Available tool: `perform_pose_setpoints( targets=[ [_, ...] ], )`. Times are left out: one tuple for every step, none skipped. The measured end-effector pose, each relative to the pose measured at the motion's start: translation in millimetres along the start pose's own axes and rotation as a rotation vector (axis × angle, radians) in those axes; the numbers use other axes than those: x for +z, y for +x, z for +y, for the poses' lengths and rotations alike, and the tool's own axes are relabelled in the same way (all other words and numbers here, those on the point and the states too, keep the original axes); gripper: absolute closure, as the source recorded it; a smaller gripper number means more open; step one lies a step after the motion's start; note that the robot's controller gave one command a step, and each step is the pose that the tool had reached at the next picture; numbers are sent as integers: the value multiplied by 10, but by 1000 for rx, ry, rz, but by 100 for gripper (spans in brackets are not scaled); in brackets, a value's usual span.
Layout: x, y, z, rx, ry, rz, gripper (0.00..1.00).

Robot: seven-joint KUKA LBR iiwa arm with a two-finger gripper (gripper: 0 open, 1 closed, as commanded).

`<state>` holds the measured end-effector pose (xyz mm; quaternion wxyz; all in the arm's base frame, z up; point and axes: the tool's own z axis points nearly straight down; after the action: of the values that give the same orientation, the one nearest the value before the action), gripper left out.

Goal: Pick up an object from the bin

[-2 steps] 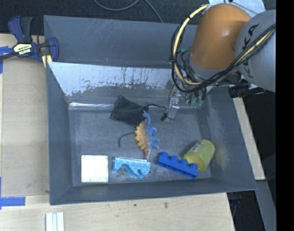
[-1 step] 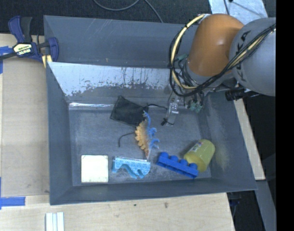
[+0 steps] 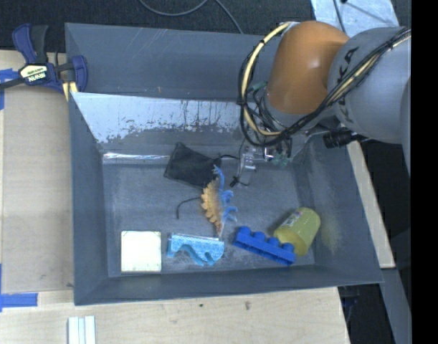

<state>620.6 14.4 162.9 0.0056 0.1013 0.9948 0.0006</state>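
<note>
From my station I see the arm [image 3: 376, 77] coming in over the right rim of the bin [image 3: 89, 192], its orange cover [image 3: 305, 67] high above the far right corner and cables looping round it. The wrist points down and leftward, which puts the hand [image 3: 244, 169] low over the far middle of the floor.

The far wall is close behind the hand and the right wall is under the arm. The left half of the floor is mostly bare, and so is the patch to the right of the hand.

The hand sits just right of a black crumpled piece [image 3: 188, 167] and just beyond a tan toothed piece [image 3: 211, 203] with a small blue piece [image 3: 227, 205] beside it. I cannot tell how wide the hand is, or whether it touches any of them.

Along the near wall lie a white square block [image 3: 141, 251], a light blue piece [image 3: 196, 249], a blue brick [image 3: 265, 246] and a yellow cup [image 3: 299, 228] on its side.
</note>
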Motion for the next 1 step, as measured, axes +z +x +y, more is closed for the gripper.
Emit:
perform_pose_setpoints(
  targets=[
    [220, 306, 408, 271, 2, -1, 0]
  ],
)
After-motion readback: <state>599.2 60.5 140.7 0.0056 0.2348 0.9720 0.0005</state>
